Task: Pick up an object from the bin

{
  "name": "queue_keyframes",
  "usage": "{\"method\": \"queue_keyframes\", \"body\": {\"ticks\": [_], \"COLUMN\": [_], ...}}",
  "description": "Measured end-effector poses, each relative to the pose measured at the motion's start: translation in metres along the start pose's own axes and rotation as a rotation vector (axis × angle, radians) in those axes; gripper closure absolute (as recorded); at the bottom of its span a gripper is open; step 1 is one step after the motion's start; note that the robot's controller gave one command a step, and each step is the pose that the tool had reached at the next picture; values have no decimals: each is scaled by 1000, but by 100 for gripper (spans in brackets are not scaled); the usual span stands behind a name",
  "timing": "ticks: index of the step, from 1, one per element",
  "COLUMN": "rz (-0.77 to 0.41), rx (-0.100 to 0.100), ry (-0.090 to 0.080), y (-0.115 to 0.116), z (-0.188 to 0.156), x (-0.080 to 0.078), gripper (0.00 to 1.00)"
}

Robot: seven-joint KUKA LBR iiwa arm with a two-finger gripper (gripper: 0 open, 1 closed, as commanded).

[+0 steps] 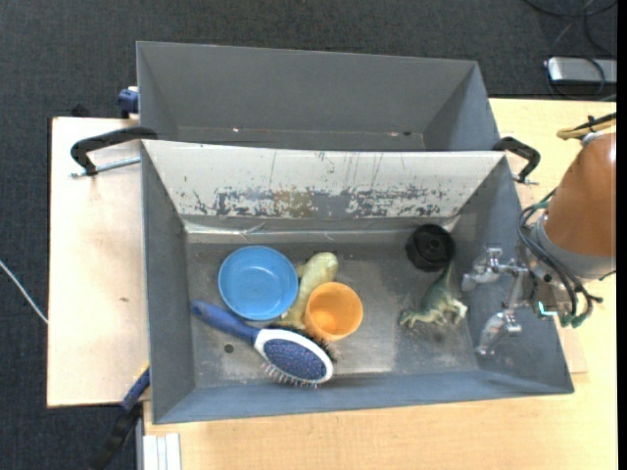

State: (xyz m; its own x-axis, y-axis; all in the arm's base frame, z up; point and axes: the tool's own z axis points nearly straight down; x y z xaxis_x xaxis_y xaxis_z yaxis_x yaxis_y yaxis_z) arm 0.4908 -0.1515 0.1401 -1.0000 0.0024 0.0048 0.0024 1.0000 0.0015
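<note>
My gripper [490, 300] stands at the bin's right wall, its two metal fingers spread apart with nothing between them. Just to its left on the bin floor lies a small green toy dinosaur [434, 310]. Behind that, near the back wall, sits a black round cap-like thing [429, 247].
On the left half of the floor lie a blue bowl [257, 281], an orange cup [333, 310], a pale yellow-green object [315, 271] between them, and a blue hairbrush [271, 346] near the front wall. The arm comes in over the right rim.
</note>
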Motion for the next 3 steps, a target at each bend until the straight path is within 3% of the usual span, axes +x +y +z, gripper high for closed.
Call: {"method": "queue_keyframes", "body": {"ticks": [1,2,3], "rz": [-98,-93,-504], "rx": [0,3,4], "ry": [-12,-18,-10], "y": [44,41,34], "z": [71,66,-47], "x": [-64,-65,-9], "gripper": [0,100,100]}}
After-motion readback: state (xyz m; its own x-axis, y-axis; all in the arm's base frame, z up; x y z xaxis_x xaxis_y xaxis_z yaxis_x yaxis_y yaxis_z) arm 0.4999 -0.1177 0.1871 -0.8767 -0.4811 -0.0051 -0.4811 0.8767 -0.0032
